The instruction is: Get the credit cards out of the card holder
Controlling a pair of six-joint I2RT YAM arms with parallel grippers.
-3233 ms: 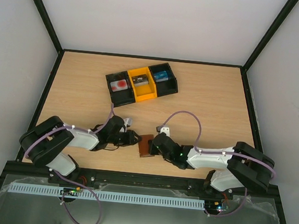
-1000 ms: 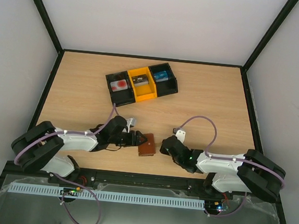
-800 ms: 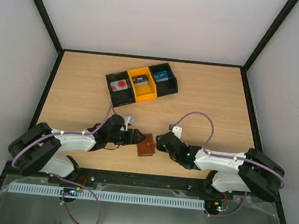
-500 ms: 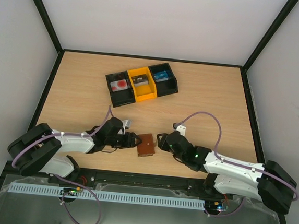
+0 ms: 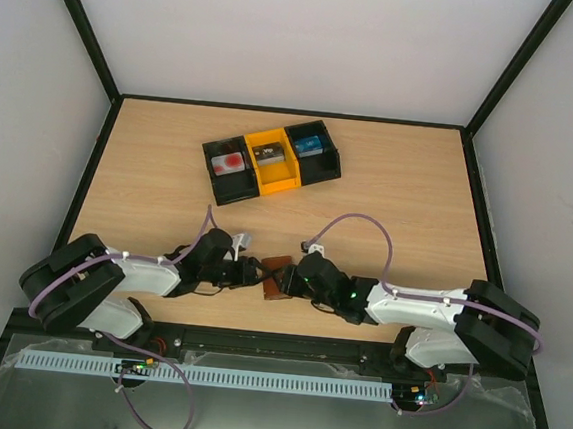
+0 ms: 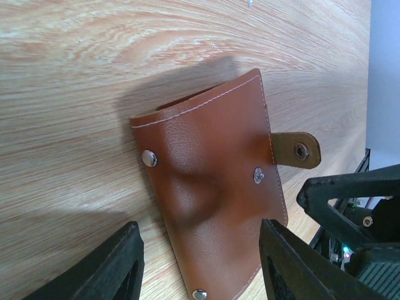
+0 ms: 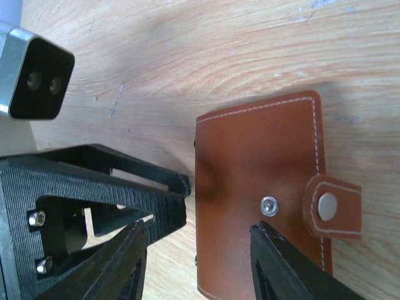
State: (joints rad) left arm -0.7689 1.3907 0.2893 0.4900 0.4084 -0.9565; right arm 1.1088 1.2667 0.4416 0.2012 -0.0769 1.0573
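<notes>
**Table** (image 5: 397,214): pale wood-grain laminate, flat and matt. It is walled in white on three sides, with a dark rail behind your arm bases. There is bare board on the outer side of each arm.

**Three-part tray** (image 5: 279,185): hard plastic, with a yellow bin between two black ones. It sits well beyond both sets of fingertips. A whitish card with a red round mark (image 5: 231,161) lies in its left black bin.

**Card holder** (image 5: 278,277) (image 6: 212,187) (image 7: 256,200): brown grained leather, rectangular, with pale stitching along its edges. It lies folded flat with the outer face up, directly between your two grippers. Metal snap studs (image 6: 149,158) dot its face. A rounded side tab (image 6: 296,150) projects from one long edge.

**Left gripper** (image 5: 254,271) (image 6: 199,250): the black fingers are parted to a middling gap. One finger stands clear of the leather and the other is at the tab-side edge. The holder's near end lies between them, ungripped.

**Right gripper** (image 5: 299,278) (image 7: 199,250): the jaws are likewise partly spread. One finger is over the leather and the other over bare wood. Your left gripper's fingers lie just beside them.

**Change**: half a second ago your right gripper stood off from the holder. Now both tools crowd it from opposite sides, leaving little room between them.
</notes>
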